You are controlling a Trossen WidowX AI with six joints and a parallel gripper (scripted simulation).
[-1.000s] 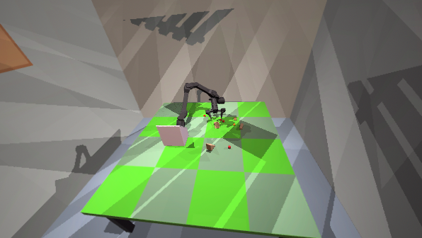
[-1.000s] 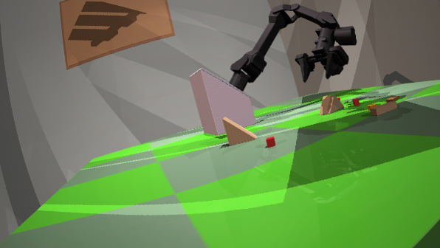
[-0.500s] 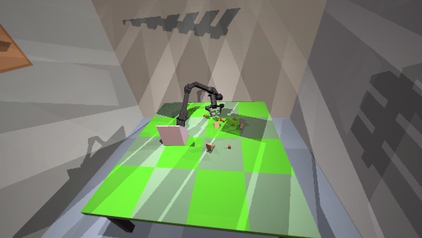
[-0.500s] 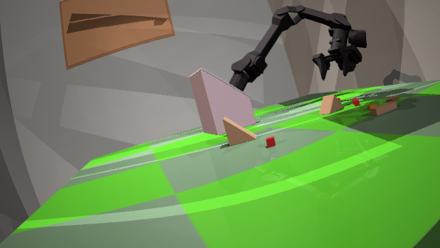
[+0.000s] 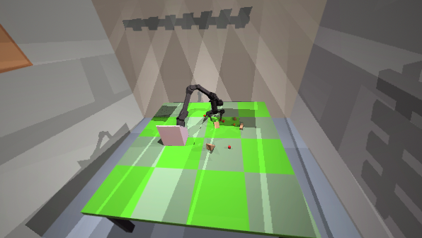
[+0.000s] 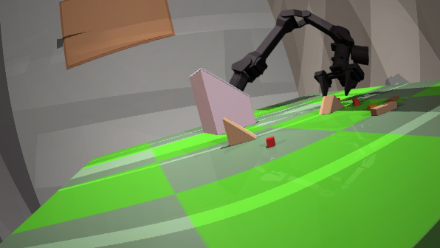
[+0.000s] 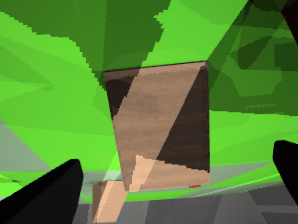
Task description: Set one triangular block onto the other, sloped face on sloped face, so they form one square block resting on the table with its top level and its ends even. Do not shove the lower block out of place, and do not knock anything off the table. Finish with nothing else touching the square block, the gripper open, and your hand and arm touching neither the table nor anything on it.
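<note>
Wooden and wedge-shaped, the far triangular block (image 5: 217, 125) (image 6: 328, 105) (image 7: 160, 120) is seen beyond the pink slab (image 5: 172, 135) (image 6: 229, 103), below the gripper (image 5: 216, 120) (image 6: 336, 94) (image 7: 177, 159), whose fingers are spread wide around nothing; straight lowering over it is probably called for.

Bare-walled room, perhaps a lab: robot arm (image 5: 187, 103) (image 6: 271, 42) on a checkered table (image 5: 219, 198) (image 6: 280, 221).

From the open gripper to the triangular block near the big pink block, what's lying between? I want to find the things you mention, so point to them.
The other triangular block (image 5: 217, 125) (image 6: 328, 105) (image 7: 145, 115), sitting just below the open gripper (image 5: 217, 120) (image 6: 336, 94) (image 7: 177, 159). The top view shows it between the two.
</note>
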